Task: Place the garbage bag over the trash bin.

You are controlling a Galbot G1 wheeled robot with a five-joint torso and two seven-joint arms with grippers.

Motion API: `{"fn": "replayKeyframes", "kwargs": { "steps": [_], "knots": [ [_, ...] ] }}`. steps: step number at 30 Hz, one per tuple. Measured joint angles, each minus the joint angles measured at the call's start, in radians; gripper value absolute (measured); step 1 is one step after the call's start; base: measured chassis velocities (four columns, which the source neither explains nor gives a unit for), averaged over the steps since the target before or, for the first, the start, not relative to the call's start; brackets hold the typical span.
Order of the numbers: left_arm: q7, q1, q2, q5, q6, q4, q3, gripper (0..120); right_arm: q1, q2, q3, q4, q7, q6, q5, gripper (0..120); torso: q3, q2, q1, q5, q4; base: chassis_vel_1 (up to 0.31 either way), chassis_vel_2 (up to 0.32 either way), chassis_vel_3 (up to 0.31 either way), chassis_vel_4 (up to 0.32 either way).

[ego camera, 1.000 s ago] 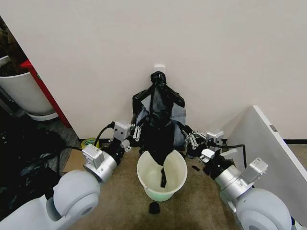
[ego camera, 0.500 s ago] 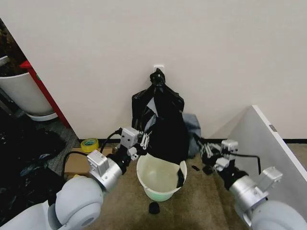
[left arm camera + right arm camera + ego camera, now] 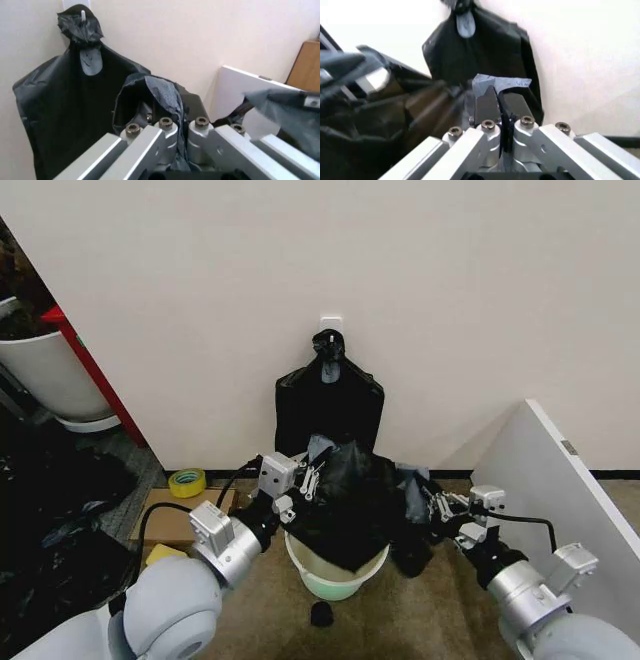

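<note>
You are looking at the trash bin (image 3: 335,577) sitting on the floor before the wall, the garbage bag (image 3: 350,502) lying across its top between your left hand (image 3: 301,483) and right hand (image 3: 433,505), the hanging bundle (image 3: 329,395) behind it.

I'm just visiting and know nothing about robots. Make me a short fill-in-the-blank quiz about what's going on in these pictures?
1. The left gripper and the right gripper each pinch an edge of the ____ between them.
2. The garbage bag is spread over the mouth of the cream-white ____.
3. On the wall behind the trash bin, a flat black bundle hangs from a ____.
4. The roll of tape on the floor is ____ in colour.

Missing words: garbage bag; trash bin; hook; yellow
</note>
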Motion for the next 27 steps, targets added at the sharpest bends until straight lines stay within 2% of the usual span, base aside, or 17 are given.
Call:
{"fn": "replayKeyframes", "kwargs": {
  "steps": [5,8,11,14,17,22,27],
  "knots": [
    [-0.004,-0.061,-0.061,0.004,-0.016,0.11,0.076,0,0.071,0.03,-0.006,0.0,0.003,0.003,0.014,0,0.0,0.0,0.0,-0.0003,0.0004,0.0,0.0,0.0,0.0],
    [-0.005,-0.082,-0.079,0.003,-0.025,0.151,0.103,0,0.076,0.045,-0.021,0.0,-0.002,0.008,0.003,0,0.0,0.0,0.0,0.0001,0.0,0.0,0.0,0.0,0.0],
    [-0.009,-0.102,-0.118,0.002,-0.044,0.234,0.137,0,0.076,0.081,-0.067,-0.005,-0.011,0.017,-0.019,0,0.0,0.0,0.0,-0.0002,0.0001,0.0,0.0,0.0,0.0],
    [-0.012,-0.101,-0.133,0.007,-0.054,0.267,0.145,0,0.076,0.101,-0.092,-0.026,-0.016,0.023,-0.041,0,0.0,0.0,0.0,-0.0002,0.0001,0.0,0.0,0.0,0.0],
    [-0.015,-0.073,-0.151,0.03,-0.077,0.31,0.143,0,0.074,0.142,-0.146,-0.089,-0.032,0.041,-0.105,0,0.0,0.0,0.0,-0.0001,0.0001,0.0,0.0,0.0,0.0],
    [-0.037,-0.017,-0.171,0.034,-0.103,0.343,0.113,0,0.07,0.175,-0.175,-0.146,-0.033,0.052,-0.129,0,0.0,0.0,0.0,-0.0001,0.0003,0.0,0.0,0.0,0.0],
    [-0.053,0.068,-0.188,0.05,-0.192,0.392,0.096,0,0.054,0.199,-0.211,-0.244,-0.043,0.089,-0.18,0,0.0,0.0,0.0,-0.0001,0.0004,0.0,0.0,0.0,0.0]
  ]
}}
